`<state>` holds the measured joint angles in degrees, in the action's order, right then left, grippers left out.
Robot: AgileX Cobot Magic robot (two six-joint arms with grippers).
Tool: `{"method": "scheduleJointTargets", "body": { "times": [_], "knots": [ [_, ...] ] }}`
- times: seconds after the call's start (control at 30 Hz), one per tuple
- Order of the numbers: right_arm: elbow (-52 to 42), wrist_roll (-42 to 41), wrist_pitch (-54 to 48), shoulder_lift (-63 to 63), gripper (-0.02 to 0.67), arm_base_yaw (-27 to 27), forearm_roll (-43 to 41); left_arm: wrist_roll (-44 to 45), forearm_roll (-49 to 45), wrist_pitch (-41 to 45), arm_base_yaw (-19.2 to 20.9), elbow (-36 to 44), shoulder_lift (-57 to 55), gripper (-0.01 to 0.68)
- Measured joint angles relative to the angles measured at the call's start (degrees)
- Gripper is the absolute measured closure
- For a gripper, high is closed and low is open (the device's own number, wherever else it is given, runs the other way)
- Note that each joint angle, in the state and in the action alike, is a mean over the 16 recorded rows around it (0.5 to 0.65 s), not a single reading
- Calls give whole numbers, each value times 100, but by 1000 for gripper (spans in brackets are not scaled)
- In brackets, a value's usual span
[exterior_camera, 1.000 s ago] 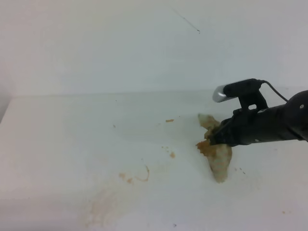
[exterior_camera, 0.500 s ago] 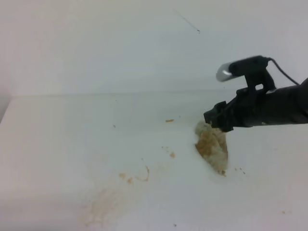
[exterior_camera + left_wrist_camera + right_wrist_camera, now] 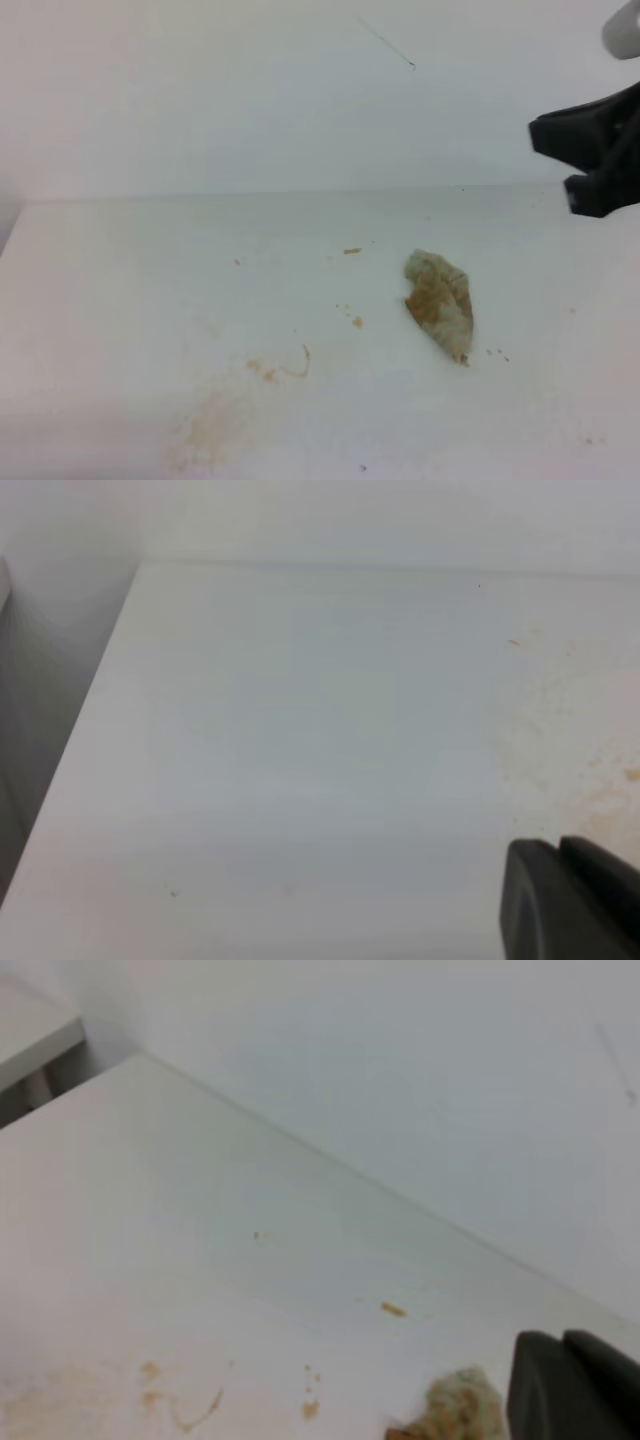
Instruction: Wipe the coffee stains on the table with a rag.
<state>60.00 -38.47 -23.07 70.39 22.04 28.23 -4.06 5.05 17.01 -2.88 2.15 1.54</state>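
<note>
Across the whole exterior high view spreads the white table point(image 3: 130, 280), matte and flat, meeting a pale wall point(image 3: 250, 90) along its far edge. A thin dark line point(image 3: 385, 45) marks that wall high up.

Next in size are the coffee stains point(image 3: 215, 425), a faint tan smear toward the near edge on the left half of the table, with a curved brown streak and a few orange-brown specks just beyond it toward the middle. The right wrist view shows the same marks low in its picture, and the left wrist view shows a pale tan haze on the table at its right side.

High at the right edge of the exterior view hangs the right claw point(image 3: 572, 165), black, well above the table and apart from everything on it. Its two dark fingers stand a little apart with nothing between them; it holds nothing. Of the left claw point(image 3: 570, 900) only a dark corner shows in its own wrist view, so how far it is open cannot be told.

Smallest, the rag point(image 3: 440, 300) lies crumpled on the table right of the middle, off-white with brown blotches, well apart from the tan smear and untouched by either claw. A few tiny specks sit just right of it.
</note>
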Motion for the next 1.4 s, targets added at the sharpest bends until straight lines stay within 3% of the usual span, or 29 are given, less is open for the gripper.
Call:
{"method": "scheduleJointTargets", "body": {
  "times": [0.33,0.57,0.93,1.4],
  "knots": [
    [-1542,2706,508,-2192,644,0,-2615,0,0,0,0,0,0,672],
    [-3080,3926,1548,-3175,645,0,-3665,0,0,0,0,0,0,672],
    [-4054,4159,2969,-3462,645,0,-3939,0,0,0,0,0,0,672],
    [-4160,4160,3239,-3650,646,10,-3940,0,0,0,0,0,0,672]
  ]
}}
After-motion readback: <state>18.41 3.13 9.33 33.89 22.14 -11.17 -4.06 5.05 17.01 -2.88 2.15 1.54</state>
